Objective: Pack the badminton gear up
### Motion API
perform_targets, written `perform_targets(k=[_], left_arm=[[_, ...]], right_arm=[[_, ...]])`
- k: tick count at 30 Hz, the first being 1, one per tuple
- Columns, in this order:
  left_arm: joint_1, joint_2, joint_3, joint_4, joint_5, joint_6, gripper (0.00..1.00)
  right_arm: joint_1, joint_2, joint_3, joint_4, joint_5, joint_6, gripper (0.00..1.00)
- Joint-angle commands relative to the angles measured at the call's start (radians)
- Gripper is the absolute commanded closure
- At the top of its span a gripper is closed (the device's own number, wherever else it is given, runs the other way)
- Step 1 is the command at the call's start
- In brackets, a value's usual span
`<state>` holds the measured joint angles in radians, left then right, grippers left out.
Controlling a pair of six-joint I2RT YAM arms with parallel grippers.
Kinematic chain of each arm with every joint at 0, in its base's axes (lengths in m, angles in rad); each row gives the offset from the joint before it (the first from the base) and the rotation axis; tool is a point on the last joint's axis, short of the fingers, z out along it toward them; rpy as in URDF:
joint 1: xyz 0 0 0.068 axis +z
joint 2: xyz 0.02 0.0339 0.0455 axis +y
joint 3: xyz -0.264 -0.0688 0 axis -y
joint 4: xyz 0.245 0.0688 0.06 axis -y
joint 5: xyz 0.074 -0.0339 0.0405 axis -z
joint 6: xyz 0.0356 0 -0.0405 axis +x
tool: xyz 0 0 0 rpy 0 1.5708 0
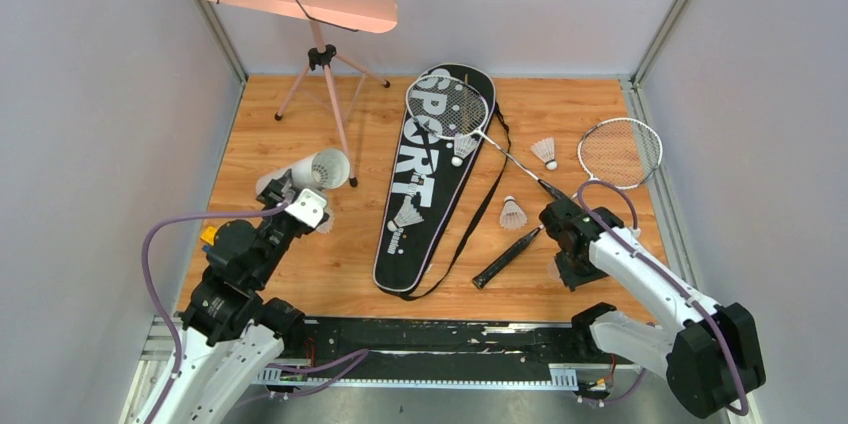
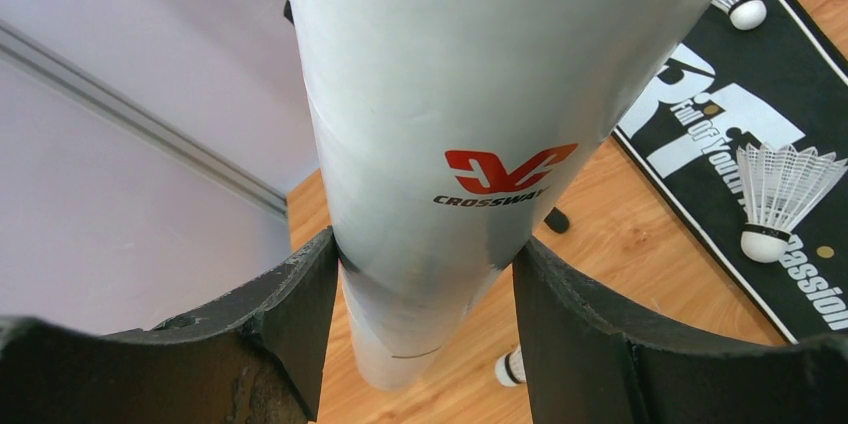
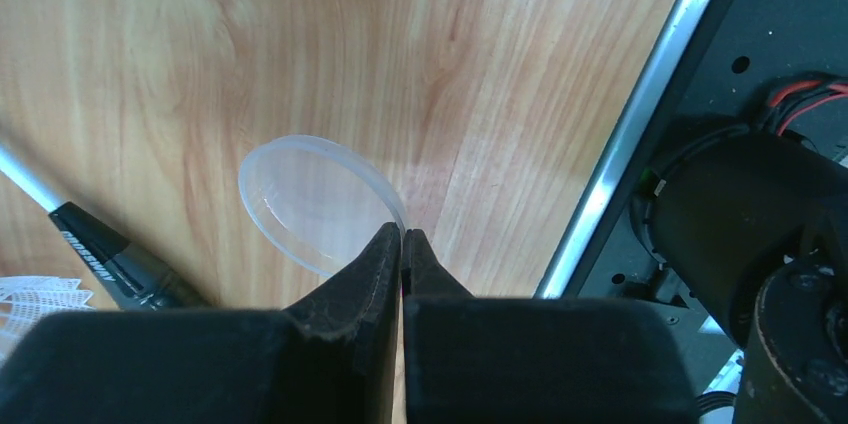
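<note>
On the white tube [image 2: 430,94], "CROSSWAY"; on the black bag [image 1: 398,262], "SPORT".

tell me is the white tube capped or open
Open: seen from above, the tube shows a hollow, uncapped mouth. The left hand grips it; the right hand pinches a clear round lid.
</note>
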<state>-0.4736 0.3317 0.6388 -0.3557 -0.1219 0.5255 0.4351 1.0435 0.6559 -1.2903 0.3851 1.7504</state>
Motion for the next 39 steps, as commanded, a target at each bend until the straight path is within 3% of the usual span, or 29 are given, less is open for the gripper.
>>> perform_targets(k=[1,6,11,14,17,21,24,27,32,39], left_arm=[[0.001,-0.026,0.026,0.046,-0.035,0.003,0.48],[0.001,-0.044,0.028,0.028,-0.033,-0.003,0.48],[0.001,-0.045,0.031,0.019,-0.032,-0.006,0.47],[0.001,-0.050,0.030,0.022,-0.032,-0.015,0.47],[0.001,-0.051,0.038,0.020,-0.041,-0.027,0.47],[0.001,-0.069,0.071,0.004,-0.053,-0.038,0.48],[0.001,-0.088,0.094,-0.012,-0.066,-0.047,0.48],[0.001,-0.110,0.122,-0.036,-0.070,-0.057,0.49],[0.001,-0.127,0.159,-0.077,-0.035,-0.075,0.48],[0.001,-0.123,0.258,-0.179,0.035,-0.110,0.47]], right_arm=[[-0.006,0.018,0.003,-0.005,-0.044,0.021,0.97],[-0.006,-0.019,0.032,-0.001,-0.033,-0.024,0.74],[-0.006,-0.106,0.053,0.010,-0.025,-0.060,0.66],[-0.003,-0.138,0.087,0.105,-0.031,-0.194,0.66],[0.013,-0.168,0.098,0.320,-0.076,-0.479,0.67],[0.050,-0.218,0.080,0.583,-0.142,-0.730,0.66],[0.054,-0.262,0.002,0.909,-0.374,-0.940,0.60],[0.062,-0.266,-0.089,1.218,-0.528,-0.968,0.56],[0.120,-0.055,-0.062,1.528,-0.665,-0.992,0.51],[0.388,0.355,0.233,1.601,-0.558,-1.017,0.45]])
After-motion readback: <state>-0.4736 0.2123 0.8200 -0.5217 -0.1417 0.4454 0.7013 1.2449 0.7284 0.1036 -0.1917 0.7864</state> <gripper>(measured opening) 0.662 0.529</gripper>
